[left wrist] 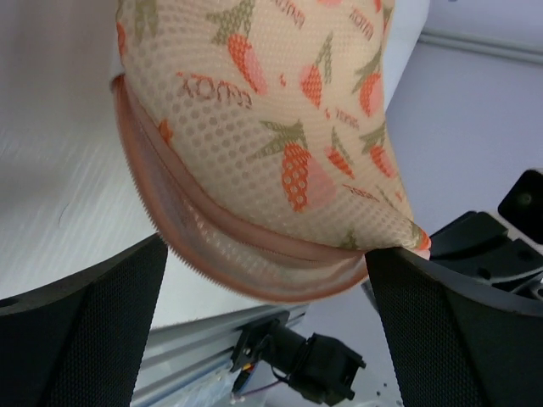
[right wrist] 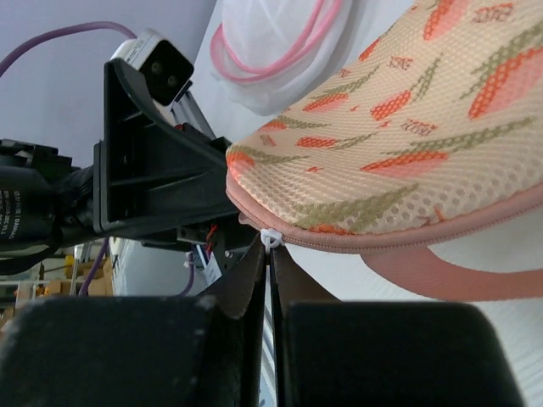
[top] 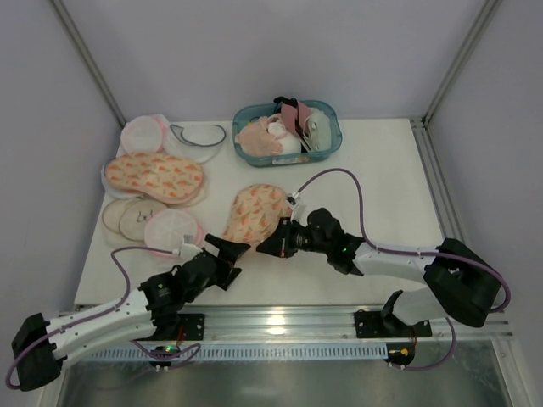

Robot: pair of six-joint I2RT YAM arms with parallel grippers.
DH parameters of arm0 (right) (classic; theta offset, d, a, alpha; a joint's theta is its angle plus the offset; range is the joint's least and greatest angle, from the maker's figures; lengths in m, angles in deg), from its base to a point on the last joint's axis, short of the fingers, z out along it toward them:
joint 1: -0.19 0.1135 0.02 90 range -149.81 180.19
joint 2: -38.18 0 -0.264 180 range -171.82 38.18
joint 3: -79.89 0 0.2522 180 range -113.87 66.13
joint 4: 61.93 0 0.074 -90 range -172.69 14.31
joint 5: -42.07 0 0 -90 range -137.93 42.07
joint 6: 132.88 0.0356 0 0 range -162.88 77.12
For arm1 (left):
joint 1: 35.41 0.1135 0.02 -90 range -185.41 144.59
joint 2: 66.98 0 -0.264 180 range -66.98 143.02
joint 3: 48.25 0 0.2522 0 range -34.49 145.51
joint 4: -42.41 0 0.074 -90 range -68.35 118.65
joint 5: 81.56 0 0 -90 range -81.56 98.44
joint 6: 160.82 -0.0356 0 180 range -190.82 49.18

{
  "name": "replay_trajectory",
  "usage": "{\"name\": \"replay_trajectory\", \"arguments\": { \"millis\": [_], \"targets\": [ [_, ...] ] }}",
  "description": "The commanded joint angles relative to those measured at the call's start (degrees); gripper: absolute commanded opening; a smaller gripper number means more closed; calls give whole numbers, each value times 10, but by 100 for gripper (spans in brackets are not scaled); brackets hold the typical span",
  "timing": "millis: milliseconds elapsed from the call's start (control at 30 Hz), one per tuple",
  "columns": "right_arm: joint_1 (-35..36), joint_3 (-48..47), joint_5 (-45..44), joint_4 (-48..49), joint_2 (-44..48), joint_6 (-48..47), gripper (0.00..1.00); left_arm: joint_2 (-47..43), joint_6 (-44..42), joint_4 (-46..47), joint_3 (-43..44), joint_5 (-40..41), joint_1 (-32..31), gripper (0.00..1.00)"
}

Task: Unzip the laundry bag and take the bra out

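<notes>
The peach laundry bag (top: 254, 212) with carrot print lies mid-table, its near end raised. In the left wrist view the bag's end (left wrist: 280, 127) with pink zipper edging hangs between my left gripper's (left wrist: 267, 326) wide-apart fingers, touching the right finger (left wrist: 441, 322). My left gripper (top: 231, 248) is open. My right gripper (right wrist: 271, 254) is shut on the small white zipper pull (right wrist: 270, 239) at the bag's pink edge (right wrist: 399, 237). In the top view it (top: 271, 240) sits at the bag's near right end. The bra is hidden.
A teal basket (top: 333, 138) with pink garments stands at the back. A second carrot-print bag (top: 154, 176), round white mesh pouches (top: 144, 134) and beige round pads (top: 131, 216) lie at the left. An aluminium rail (top: 280, 318) runs along the near edge.
</notes>
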Motion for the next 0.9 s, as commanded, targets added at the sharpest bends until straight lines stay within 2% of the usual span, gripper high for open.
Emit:
{"name": "replay_trajectory", "arguments": {
  "millis": [0, 200, 467, 700, 800, 833, 867],
  "targets": [
    [2, -7, 56, 61, -10, -21, 4, 36, 14, 103, 22, 92, -2, 99],
    [2, 9, 63, 33, -2, -35, 4, 25, 1, 130, 40, 163, -2, 99],
    [2, 24, 41, 18, 1, -41, 4, 29, -26, 132, 55, 139, -2, 100],
    [3, 24, 51, 32, 3, -43, 4, 68, -25, 176, 43, 131, -2, 98],
    [2, 23, 54, 27, 5, -49, 4, 92, -30, 201, 40, 127, -2, 85],
    [2, 20, 54, 20, 6, -52, 4, 96, -34, 213, 36, 125, -2, 77],
    [2, 18, 54, 15, 8, -55, 4, 99, -36, 235, 33, 125, -2, 61]
  ]
}}
